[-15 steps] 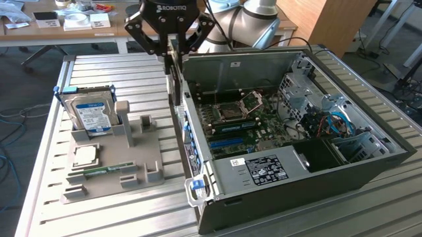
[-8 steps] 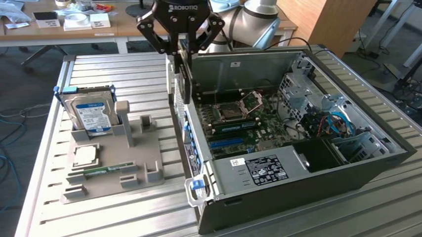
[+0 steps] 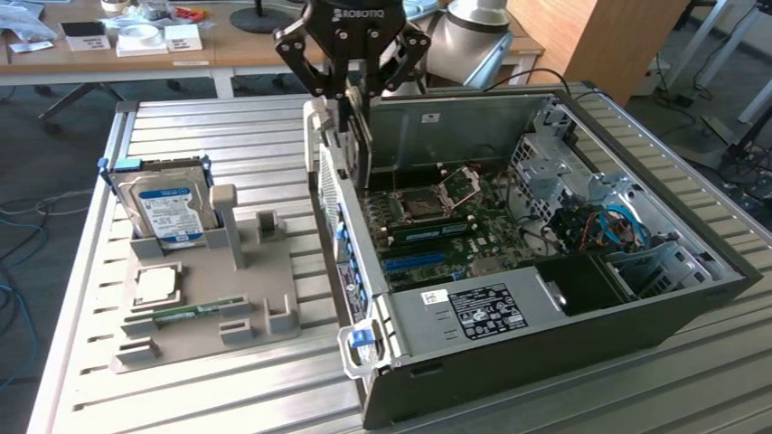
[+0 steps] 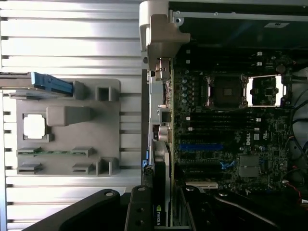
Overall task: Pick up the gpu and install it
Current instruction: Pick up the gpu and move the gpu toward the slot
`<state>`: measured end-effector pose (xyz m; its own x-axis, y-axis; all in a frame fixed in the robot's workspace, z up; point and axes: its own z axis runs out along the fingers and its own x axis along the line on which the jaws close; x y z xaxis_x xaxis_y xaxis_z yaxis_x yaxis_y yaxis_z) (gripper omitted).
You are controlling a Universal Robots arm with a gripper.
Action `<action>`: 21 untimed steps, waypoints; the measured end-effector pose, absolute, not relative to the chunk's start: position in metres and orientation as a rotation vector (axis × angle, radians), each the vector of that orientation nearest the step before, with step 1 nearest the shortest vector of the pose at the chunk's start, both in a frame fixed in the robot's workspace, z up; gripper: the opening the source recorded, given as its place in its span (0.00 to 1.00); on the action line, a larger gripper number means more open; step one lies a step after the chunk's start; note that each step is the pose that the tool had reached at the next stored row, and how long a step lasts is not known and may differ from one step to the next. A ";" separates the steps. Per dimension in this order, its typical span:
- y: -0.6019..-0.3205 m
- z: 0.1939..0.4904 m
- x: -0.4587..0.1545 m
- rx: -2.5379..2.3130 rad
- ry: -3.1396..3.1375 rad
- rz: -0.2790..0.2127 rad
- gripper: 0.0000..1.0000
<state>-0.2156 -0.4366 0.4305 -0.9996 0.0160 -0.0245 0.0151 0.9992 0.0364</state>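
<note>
Hanging gpu [image 4: 161, 185] clamped in end effector [image 3: 353, 86]

The end effector [image 3: 350, 86] grips the gpu [image 3: 343, 145] upright at the open case's [image 3: 483, 330] side toward the exterior view's left.

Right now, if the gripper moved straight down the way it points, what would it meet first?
Probably the motherboard, at its edge beside the case rear wall; the gpu clamped in the gripper would touch first. Depth is unclear.
</note>
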 end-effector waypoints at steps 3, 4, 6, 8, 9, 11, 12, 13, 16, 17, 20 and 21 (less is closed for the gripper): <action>-0.436 0.430 -0.208 0.024 3.116 0.056 0.26; -0.436 0.430 -0.206 0.024 3.116 0.056 0.26; -0.436 0.431 -0.201 0.024 3.116 0.056 0.26; -0.436 0.430 -0.196 0.024 3.116 0.056 0.26; -0.436 0.431 -0.194 0.024 3.116 0.056 0.26; -0.436 0.430 -0.190 0.024 3.116 0.056 0.26; -0.436 0.430 -0.187 0.024 3.116 0.056 0.26; -0.436 0.430 -0.185 0.024 3.116 0.056 0.26; -0.435 0.430 -0.178 0.024 3.116 0.056 0.26; -0.435 0.430 -0.176 0.024 3.116 0.056 0.26; -0.435 0.430 -0.170 0.024 3.116 0.056 0.26; -0.435 0.430 -0.167 0.024 3.116 0.056 0.26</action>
